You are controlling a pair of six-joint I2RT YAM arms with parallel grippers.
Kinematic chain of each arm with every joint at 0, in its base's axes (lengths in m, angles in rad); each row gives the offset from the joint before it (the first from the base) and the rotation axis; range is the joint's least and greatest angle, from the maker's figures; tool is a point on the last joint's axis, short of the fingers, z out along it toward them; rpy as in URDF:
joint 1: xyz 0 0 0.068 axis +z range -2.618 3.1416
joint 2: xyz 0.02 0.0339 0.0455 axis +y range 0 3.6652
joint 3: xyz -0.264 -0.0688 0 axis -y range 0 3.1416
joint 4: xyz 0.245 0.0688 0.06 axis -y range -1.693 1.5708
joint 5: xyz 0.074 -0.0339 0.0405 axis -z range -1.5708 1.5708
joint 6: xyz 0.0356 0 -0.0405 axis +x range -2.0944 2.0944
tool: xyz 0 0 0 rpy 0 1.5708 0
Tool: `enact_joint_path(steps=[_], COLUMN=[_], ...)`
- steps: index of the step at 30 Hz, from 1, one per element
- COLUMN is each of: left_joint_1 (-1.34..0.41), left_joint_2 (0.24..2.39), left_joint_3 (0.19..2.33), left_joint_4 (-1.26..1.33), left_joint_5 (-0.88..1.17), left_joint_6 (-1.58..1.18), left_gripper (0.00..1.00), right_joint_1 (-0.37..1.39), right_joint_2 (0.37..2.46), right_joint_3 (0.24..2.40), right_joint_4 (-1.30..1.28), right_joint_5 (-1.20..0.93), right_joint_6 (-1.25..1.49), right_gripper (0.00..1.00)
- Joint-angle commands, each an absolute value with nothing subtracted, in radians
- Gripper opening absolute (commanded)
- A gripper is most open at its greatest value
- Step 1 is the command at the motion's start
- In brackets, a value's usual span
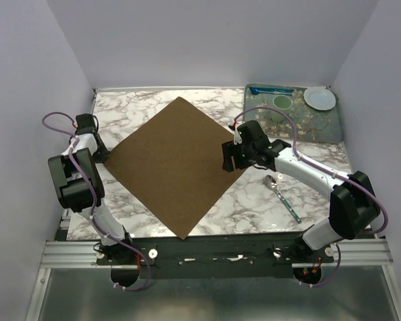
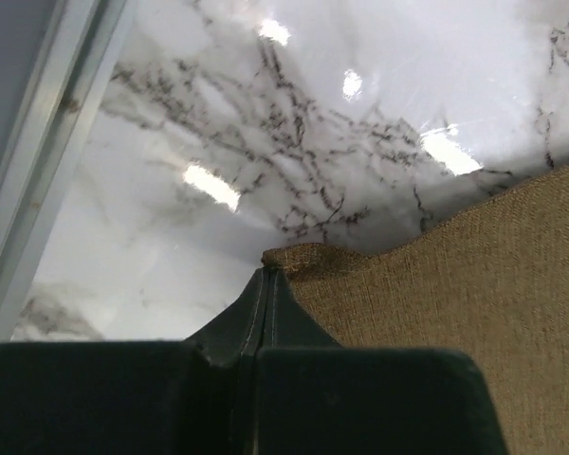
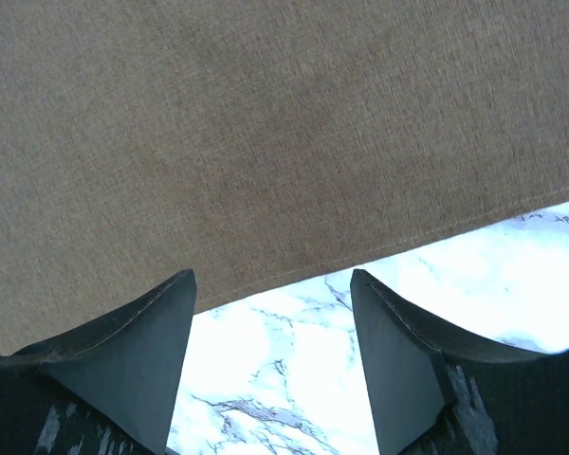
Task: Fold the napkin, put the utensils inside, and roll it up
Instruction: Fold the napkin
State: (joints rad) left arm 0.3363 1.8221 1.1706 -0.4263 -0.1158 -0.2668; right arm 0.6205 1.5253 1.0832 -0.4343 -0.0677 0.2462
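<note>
The brown napkin (image 1: pixel 174 164) lies flat as a diamond on the marble table. My left gripper (image 1: pixel 107 156) is at its left corner; in the left wrist view the gripper (image 2: pixel 266 272) is shut on that slightly bunched corner of the cloth (image 2: pixel 474 313). My right gripper (image 1: pixel 228 162) hovers over the napkin's right edge, open and empty. In the right wrist view its fingers (image 3: pixel 142 341) stand wide apart over bare marble just off the cloth's hem (image 3: pixel 266 142). The spoon (image 1: pixel 281 196), with silver bowl and teal handle, lies on the table right of the napkin, under my right arm.
A floral placemat (image 1: pixel 307 130) lies at the back right, holding a white plate (image 1: pixel 319 98), a green disc (image 1: pixel 281 101) and a bright blue plastic utensil (image 1: pixel 271 89). Walls close the table on three sides. A metal rail (image 2: pixel 38 161) runs along the left edge.
</note>
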Motion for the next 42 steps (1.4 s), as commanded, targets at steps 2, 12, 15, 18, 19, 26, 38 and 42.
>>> enact_joint_path(steps=[2,12,15,18,19,26,38,42], left_joint_1=[0.273,-0.179,-0.319,-0.434,-0.461,-0.615,-0.707,-0.706], left_joint_2=[1.625,1.519,1.615,1.738,1.768,1.994,2.166,2.184], left_joint_3=[1.140,1.219,1.310,1.429,1.487,1.701,1.894,1.896], left_joint_4=[-0.515,-0.598,-0.598,-0.600,-0.600,-0.606,-0.607,-0.603], left_joint_5=[-0.259,-0.359,-0.322,-0.308,-0.304,-0.252,-0.186,-0.161], left_joint_6=[-0.371,-0.564,-0.606,-0.621,-0.630,-0.637,-0.649,-0.653], left_gripper=[0.00,0.00,0.00,0.00,0.00,0.00,0.00,0.00], right_joint_1=[0.615,0.480,0.450,0.431,0.428,0.403,0.302,0.278], right_joint_2=[1.494,1.407,1.381,1.358,1.351,1.319,1.394,1.476], right_joint_3=[1.058,1.049,1.037,1.026,1.022,0.974,0.920,0.907], right_joint_4=[-0.443,-0.515,-0.528,-0.541,-0.548,-0.554,-0.431,-0.264], right_joint_5=[-0.060,-0.104,-0.098,-0.094,-0.094,-0.077,-0.299,-0.518], right_joint_6=[0.285,0.325,0.324,0.324,0.325,0.333,0.390,0.460], right_gripper=[0.75,0.74,0.74,0.74,0.74,0.75,0.75,0.75])
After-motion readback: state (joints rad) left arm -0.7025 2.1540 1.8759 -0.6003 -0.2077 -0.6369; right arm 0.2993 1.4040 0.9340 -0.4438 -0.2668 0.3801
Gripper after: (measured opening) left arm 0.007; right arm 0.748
